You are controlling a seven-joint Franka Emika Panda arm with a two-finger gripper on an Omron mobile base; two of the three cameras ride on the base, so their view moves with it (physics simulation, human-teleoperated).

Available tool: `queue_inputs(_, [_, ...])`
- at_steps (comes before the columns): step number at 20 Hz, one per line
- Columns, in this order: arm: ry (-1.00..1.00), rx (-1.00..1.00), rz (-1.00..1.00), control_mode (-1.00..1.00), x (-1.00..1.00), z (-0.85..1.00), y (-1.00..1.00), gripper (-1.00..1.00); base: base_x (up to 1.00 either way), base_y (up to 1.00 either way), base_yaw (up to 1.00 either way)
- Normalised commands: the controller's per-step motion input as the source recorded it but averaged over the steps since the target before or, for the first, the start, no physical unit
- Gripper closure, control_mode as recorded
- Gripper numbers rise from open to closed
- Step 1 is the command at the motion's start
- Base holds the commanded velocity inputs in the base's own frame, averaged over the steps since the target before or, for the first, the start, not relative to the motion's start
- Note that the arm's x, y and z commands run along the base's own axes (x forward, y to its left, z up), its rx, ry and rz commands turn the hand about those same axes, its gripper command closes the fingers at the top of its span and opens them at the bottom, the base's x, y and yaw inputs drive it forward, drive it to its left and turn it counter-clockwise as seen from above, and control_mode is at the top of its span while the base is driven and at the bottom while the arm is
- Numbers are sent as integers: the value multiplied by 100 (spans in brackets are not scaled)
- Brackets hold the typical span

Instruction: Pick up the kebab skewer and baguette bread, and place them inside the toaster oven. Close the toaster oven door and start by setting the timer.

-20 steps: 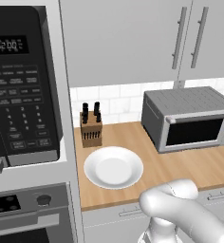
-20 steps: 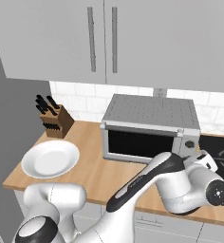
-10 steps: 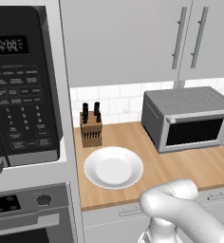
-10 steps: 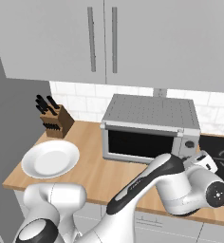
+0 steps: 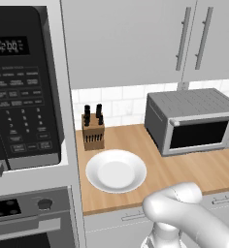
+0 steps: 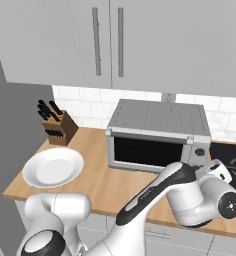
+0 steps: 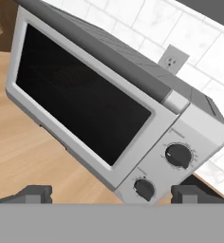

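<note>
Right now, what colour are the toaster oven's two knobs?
Dark, nearly black knobs; hand view shows them best.

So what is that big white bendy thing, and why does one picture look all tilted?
The white bendy thing is a robot arm in a pretend, computer-drawn kitchen. Two pictures come from cameras riding behind it, one on its left and one on its right. The tilted picture comes from a camera on its hand, so it leans when the hand leans.

On the wooden counter sit a grey toaster oven with its door shut, a white plate with nothing on it, and a knife block. On the left hangs a big black microwave.

Its jaws stand wide open, facing the oven's two knobs, and hold nothing.
</note>
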Motion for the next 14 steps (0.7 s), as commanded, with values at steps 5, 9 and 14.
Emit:
queue_inputs(5, [0,0,-4,-100,14,-2,-11,-100,0,0,0])
queue_inputs(9, [0,0,-4,-100,17,-9,0,-100,0,0,0])
queue_inputs(14, [0,0,-5,-100,16,-20,0,-100,0,0,0])
